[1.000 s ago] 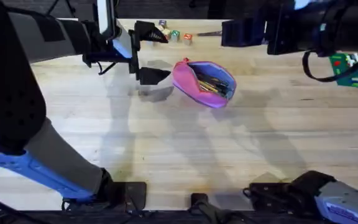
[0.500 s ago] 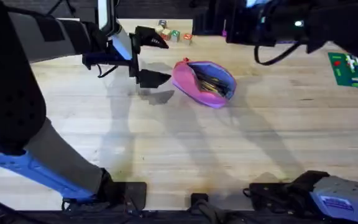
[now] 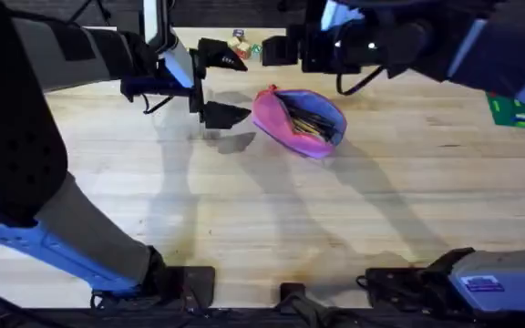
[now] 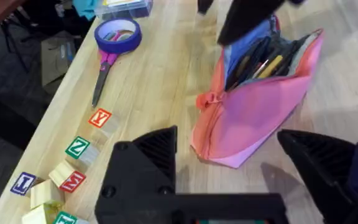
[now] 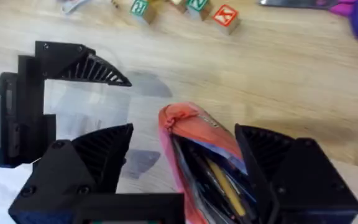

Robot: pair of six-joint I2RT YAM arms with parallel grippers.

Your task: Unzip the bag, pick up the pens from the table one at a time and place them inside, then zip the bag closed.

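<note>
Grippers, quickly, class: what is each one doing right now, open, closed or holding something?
Left gripper: open, holding nothing, beside the bag.
Right gripper: open, empty, fingers either side of the bag's open end.

The bag [image 3: 299, 121] is placed on the table [image 3: 272, 210] in the upper middle of the overhead frame, and pens [image 3: 310, 121] are held inside it. Just left of the bag, the left gripper [image 3: 221, 87] is positioned above the tabletop. The right gripper [image 3: 276, 50] is found above the bag's upper edge. Lettered blocks [image 3: 253, 50] are lined up behind the bag, near the frame's top. At the right edge, a green board with coloured toy bricks is laid on the table.
</note>
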